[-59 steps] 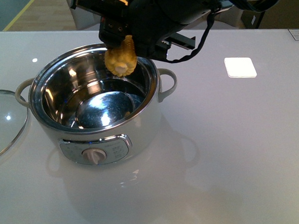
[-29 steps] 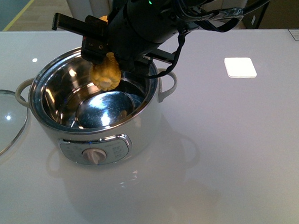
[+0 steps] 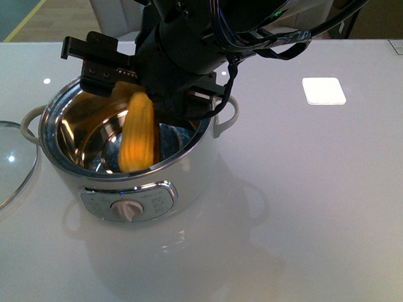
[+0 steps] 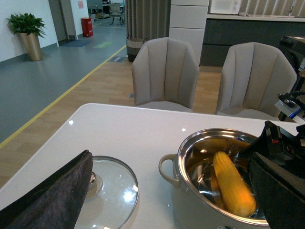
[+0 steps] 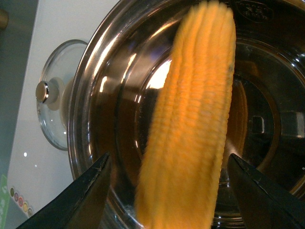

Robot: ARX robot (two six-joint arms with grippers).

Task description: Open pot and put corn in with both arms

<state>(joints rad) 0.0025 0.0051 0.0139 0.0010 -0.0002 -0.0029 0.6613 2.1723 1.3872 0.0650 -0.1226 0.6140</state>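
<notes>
The white pot [image 3: 189, 171] stands open on the table, dial facing me. The yellow corn [image 3: 137, 138] is inside it, blurred, tilted with its lower end near the steel bottom. My right gripper [image 3: 139, 76] hangs just above the pot's far rim, open, and touches nothing. In the right wrist view the corn [image 5: 190, 119] lies free between the spread fingers of the right gripper [image 5: 174, 200], over the pot's steel bottom. My left gripper [image 4: 162, 200] is open and empty, near the pot [image 4: 190, 200] with the corn [image 4: 232, 183] in it; it is out of the front view.
The glass lid [image 3: 4, 163] lies flat on the table left of the pot, also in the left wrist view [image 4: 112, 191] and the right wrist view [image 5: 55, 95]. A white square [image 3: 324, 90] lies right of the pot. Two chairs [image 4: 165, 71] stand behind the table.
My right gripper moved left over the pot, lowered and opened. The corn left its jaws and dropped into the pot.
</notes>
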